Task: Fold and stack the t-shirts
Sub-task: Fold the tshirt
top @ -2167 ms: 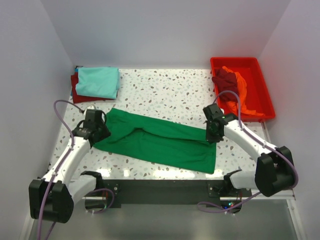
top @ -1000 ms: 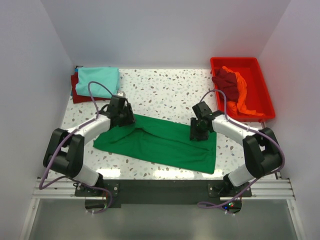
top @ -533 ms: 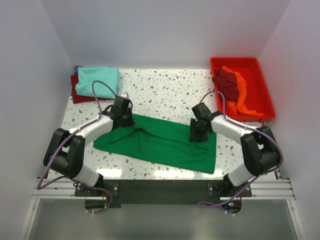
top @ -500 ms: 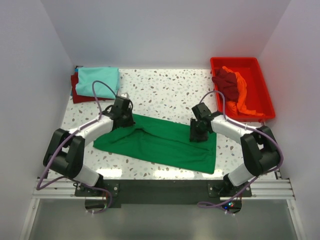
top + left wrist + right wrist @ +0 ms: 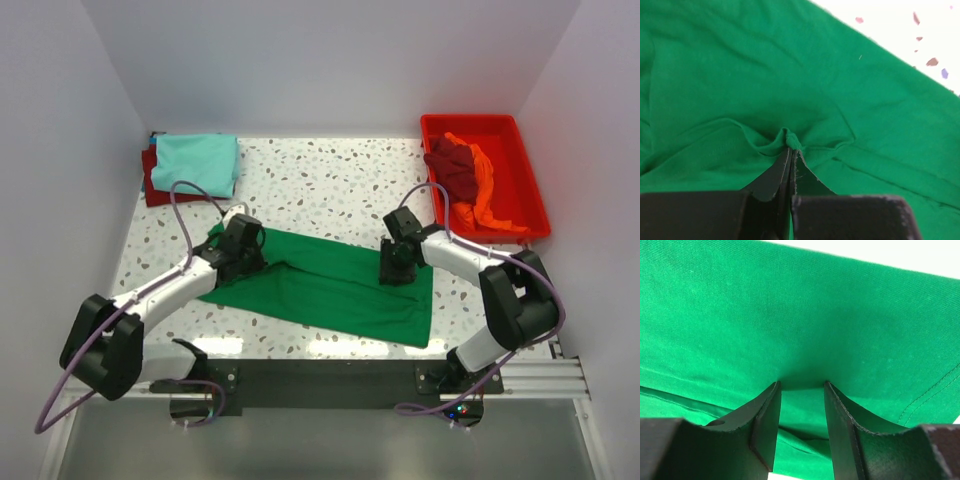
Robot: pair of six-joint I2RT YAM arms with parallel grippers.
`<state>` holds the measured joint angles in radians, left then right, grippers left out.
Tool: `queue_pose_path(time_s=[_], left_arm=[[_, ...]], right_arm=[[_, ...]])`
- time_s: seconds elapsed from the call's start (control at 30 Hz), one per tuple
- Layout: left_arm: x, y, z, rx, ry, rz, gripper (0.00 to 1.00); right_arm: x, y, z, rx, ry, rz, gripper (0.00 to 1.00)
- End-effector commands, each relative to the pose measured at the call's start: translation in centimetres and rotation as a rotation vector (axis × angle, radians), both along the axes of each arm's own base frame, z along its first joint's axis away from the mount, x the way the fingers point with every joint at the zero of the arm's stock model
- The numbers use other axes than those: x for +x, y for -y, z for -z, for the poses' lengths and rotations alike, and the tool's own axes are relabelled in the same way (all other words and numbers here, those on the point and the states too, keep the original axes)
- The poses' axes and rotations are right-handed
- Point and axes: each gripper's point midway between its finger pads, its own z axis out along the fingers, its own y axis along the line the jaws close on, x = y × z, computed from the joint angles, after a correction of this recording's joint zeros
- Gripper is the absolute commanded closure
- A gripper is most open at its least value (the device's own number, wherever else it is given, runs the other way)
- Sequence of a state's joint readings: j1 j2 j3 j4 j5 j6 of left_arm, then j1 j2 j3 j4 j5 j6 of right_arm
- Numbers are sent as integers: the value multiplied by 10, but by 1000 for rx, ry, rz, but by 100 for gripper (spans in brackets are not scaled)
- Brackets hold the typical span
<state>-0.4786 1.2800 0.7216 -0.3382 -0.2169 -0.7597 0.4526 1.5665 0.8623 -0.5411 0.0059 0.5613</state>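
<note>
A bright green t-shirt (image 5: 330, 290) lies spread in a long band across the near middle of the table. My left gripper (image 5: 240, 256) sits on its left end, shut on a small pinched ridge of the green cloth (image 5: 788, 136); the fingertips (image 5: 784, 159) meet with the fold between them. My right gripper (image 5: 393, 266) is open, its tips pressed down on the shirt's right part (image 5: 790, 300) with flat cloth between the fingers (image 5: 771, 405). A light teal t-shirt (image 5: 197, 163) lies folded on a dark red one (image 5: 150, 182) at the far left.
A red plastic tray (image 5: 535, 200) stands at the far right, holding a dark red shirt (image 5: 450, 160) and an orange one (image 5: 487, 195). White walls close in the speckled table (image 5: 330, 180) on three sides. The arm bases stand at the near edge.
My left gripper has moved right and down along the shirt's left end, taking the cloth with it; that end has bunched. My right gripper has moved left and down.
</note>
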Motion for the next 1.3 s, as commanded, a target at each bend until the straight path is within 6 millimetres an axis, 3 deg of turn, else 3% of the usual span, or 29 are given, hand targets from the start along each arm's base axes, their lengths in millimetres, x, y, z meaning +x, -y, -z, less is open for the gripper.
queue_pose_path(time_s=[0.0, 0.4, 0.43, 0.47, 0.57, 0.67, 0.77, 0.9, 0.97, 1.0, 1.03, 1.13, 1.27], left_arm=[[-18, 0, 7, -14, -21, -44, 100], [-75, 3, 16, -87, -85, -46, 99], [-77, 9, 14, -113, -70, -20, 92], [-79, 13, 13, -135, -61, 1, 74], [-86, 20, 8, -191, -23, 38, 44], [-83, 15, 0, -172, 8, 35, 36], [-69, 14, -26, -149, 57, 19, 33], [-46, -2, -45, -43, 105, -39, 30], [-30, -23, -50, -3, 115, -84, 30], [-26, -30, -46, -2, 91, -92, 30], [-16, -50, -47, -4, 96, -157, 30], [-6, -66, -43, 17, 112, -153, 32], [-13, -59, -7, -3, 21, -100, 34]], right_arm=[[-3, 0, 14, -7, -26, 0, 57], [-3, 0, 18, -10, -31, -1, 57], [-3, 0, 17, -10, -31, 0, 57], [-3, 0, 18, -11, -34, 0, 57], [-1, 0, 17, -13, -32, -4, 57], [0, -1, 17, -12, -32, -4, 57], [1, -1, 16, -13, -33, -7, 57], [0, -2, 13, -11, -31, -7, 57], [1, -2, 9, -11, -26, -7, 57], [2, -2, 7, -7, -23, -4, 57], [3, -2, 1, -3, -13, -2, 57], [7, -4, -10, 3, 13, 3, 57], [10, 3, -19, -28, 39, 21, 56]])
